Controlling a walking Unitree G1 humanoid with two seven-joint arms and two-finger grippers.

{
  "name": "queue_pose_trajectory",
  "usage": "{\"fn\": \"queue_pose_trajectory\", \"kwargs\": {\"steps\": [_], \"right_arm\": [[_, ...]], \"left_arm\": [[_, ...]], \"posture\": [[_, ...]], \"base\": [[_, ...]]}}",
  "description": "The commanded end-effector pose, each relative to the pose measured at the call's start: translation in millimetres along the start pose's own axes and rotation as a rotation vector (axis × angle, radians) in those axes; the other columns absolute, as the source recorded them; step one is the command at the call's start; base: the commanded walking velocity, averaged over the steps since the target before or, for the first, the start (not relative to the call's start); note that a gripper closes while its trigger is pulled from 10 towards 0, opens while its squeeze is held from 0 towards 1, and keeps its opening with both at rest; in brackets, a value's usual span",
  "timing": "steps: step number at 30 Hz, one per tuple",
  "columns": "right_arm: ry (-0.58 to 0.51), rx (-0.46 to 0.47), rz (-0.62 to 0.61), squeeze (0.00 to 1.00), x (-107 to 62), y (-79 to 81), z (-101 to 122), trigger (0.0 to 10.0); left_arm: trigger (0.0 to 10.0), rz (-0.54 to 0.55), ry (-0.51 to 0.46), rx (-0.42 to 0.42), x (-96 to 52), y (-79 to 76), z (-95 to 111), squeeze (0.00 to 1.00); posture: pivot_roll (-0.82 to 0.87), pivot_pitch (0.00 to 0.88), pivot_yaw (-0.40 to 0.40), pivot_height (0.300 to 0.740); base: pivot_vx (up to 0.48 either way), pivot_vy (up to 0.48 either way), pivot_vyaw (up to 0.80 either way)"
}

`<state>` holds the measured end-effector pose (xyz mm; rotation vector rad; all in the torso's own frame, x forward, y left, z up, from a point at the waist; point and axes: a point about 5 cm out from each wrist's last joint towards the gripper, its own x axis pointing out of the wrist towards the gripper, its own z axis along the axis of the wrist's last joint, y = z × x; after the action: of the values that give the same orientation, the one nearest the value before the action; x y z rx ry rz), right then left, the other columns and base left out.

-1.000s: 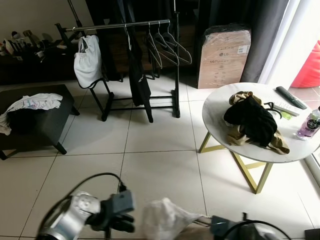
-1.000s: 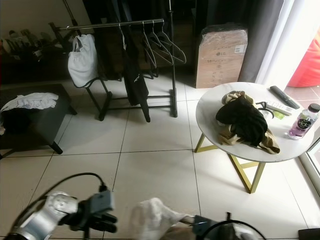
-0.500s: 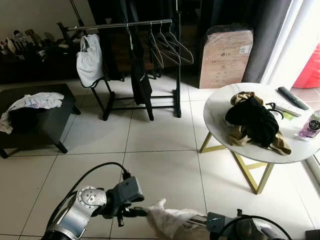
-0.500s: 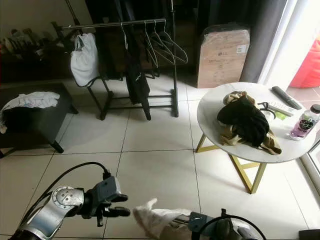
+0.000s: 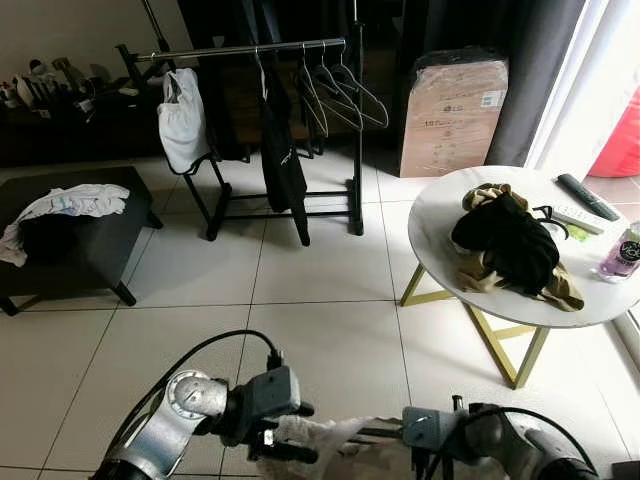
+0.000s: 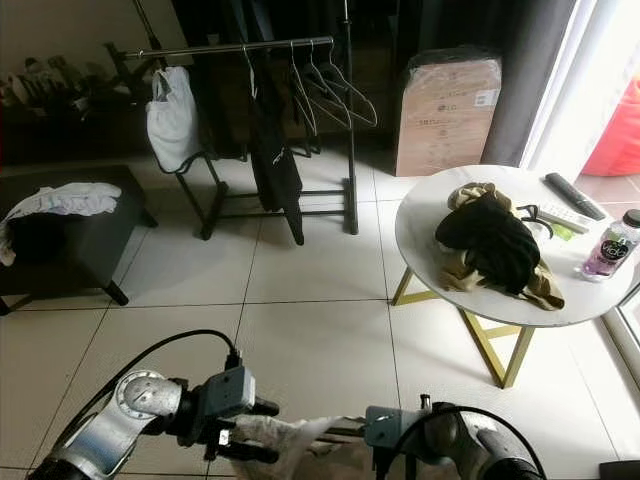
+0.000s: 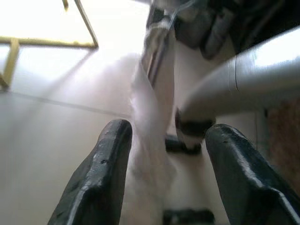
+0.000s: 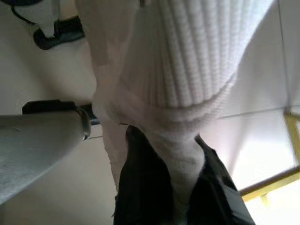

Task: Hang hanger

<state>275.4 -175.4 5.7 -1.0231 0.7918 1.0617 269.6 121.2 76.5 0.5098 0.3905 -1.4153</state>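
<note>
Two grippers meet low in front of the robot, and between them is a white knitted garment [image 5: 330, 440], apparently on a hanger whose thin dark rod pokes out of the cloth toward the right arm. The right gripper [image 8: 176, 187] is clamped on a ribbed fold of that garment, its black fingers pressed tight against the cloth on both sides. The left gripper [image 7: 161, 154] has its fingers spread wide with the pale cloth running up between them, touching neither pad as far as can be made out, so it grips nothing yet. The clothes rack [image 5: 250, 50] stands well apart across the tiled floor [image 5: 320, 270], with a white top, a dark garment and several bare hangers [image 5: 335, 85] already on its rail. To the robot's right sits a round table [image 5: 440, 215] piled with dark and tan clothes. In my judgement the task is at an early stage: the garment is in hand, but carrying it to the rack and hooking it over the rail are both not yet done
</note>
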Motion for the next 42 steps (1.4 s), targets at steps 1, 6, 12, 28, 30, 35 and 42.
{"fn": "queue_pose_trajectory", "kwargs": {"steps": [1, 6, 12, 28, 30, 35, 42], "right_arm": [[-0.074, -0.001, 0.008, 0.00, -5.2, -4.0, 13.8, 10.0], [-0.103, -0.012, 0.014, 0.00, -16.0, -10.2, 24.8, 10.0], [-0.147, -0.050, 0.049, 0.00, -26.0, -8.3, 37.8, 10.0], [-0.165, -0.112, 0.085, 0.00, -44.4, -1.4, 60.9, 10.0], [-0.168, -0.112, 0.085, 0.00, -45.1, -1.9, 61.9, 10.0], [-0.166, -0.107, 0.086, 0.00, -47.6, -0.3, 64.1, 10.0], [-0.165, -0.096, 0.086, 0.00, -50.4, 0.3, 66.9, 10.0]], "left_arm": [[10.0, 0.004, -0.015, -0.007, -2.6, 1.1, -2.6, 0.00], [10.0, -0.013, -0.043, -0.020, -1.6, 1.1, -1.6, 0.00], [10.0, -0.025, -0.061, -0.046, -0.4, 0.6, -2.1, 0.00], [8.9, -0.030, -0.071, -0.033, 2.8, 3.4, -0.4, 0.00], [1.8, -0.036, -0.072, -0.036, 2.9, 3.4, -0.3, 0.00], [0.0, -0.040, -0.076, -0.043, 3.1, 3.7, -0.2, 0.00], [0.0, -0.046, -0.077, -0.062, 3.4, 4.1, -1.0, 0.00]], "posture": [[-0.11, 0.117, 0.082, 0.740], [-0.12, 0.113, 0.082, 0.740], [-0.12, 0.109, 0.082, 0.740], [-0.13, 0.101, 0.082, 0.740], [-0.13, 0.103, 0.083, 0.740], [-0.13, 0.107, 0.084, 0.740], [-0.13, 0.113, 0.084, 0.740]], "base": [[0.000, 0.000, 0.00], [0.000, 0.000, 0.00], [0.000, 0.000, 0.00], [0.000, 0.000, 0.00], [0.000, 0.000, 0.00], [0.000, 0.000, 0.00], [0.000, 0.000, 0.00]]}}
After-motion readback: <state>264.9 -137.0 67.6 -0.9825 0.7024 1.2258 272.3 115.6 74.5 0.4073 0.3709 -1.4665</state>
